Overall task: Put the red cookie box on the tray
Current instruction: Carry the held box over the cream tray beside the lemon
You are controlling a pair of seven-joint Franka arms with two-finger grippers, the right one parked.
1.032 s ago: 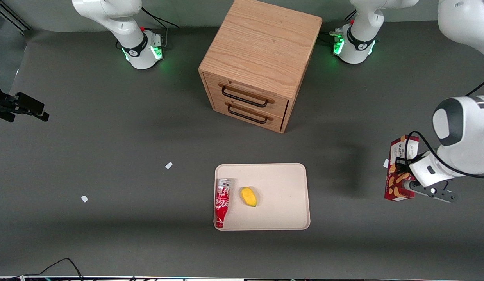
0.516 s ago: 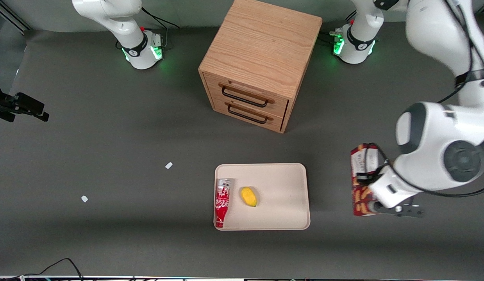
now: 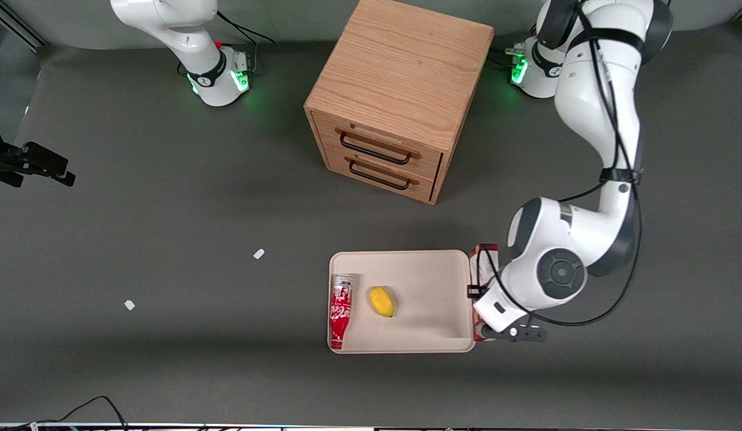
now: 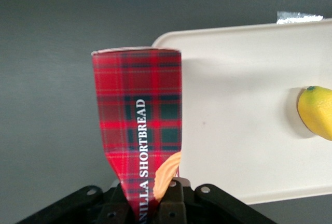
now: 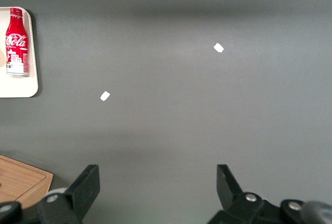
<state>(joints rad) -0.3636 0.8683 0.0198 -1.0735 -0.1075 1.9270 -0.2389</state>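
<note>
1. The left arm's gripper is clamped on one end of the red cookie box; the tartan carton, printed "shortbread", sticks out from between the fingers and is carried clear of the table.
2. In the front view the red cookie box hangs just beside the tray, at the short edge toward the working arm's end of the table. Most of the carton is hidden under the wrist.
3. The relation that matters: the box's long axis runs roughly along that short edge, and the box straddles the rim, with only a narrow strip over the tray floor.
4. The open tray floor lies sideways from the box, toward the parked arm's end. My judgement is that a short sideways carry along the tray's length is needed before lowering.
5. A yellow lemon-like fruit and a red Coca-Cola bottle lie on the tray's end toward the parked arm, well apart from the box, with bare tray between.
6. The wooden drawer cabinet stands farther from the front camera, out of the path.
</note>
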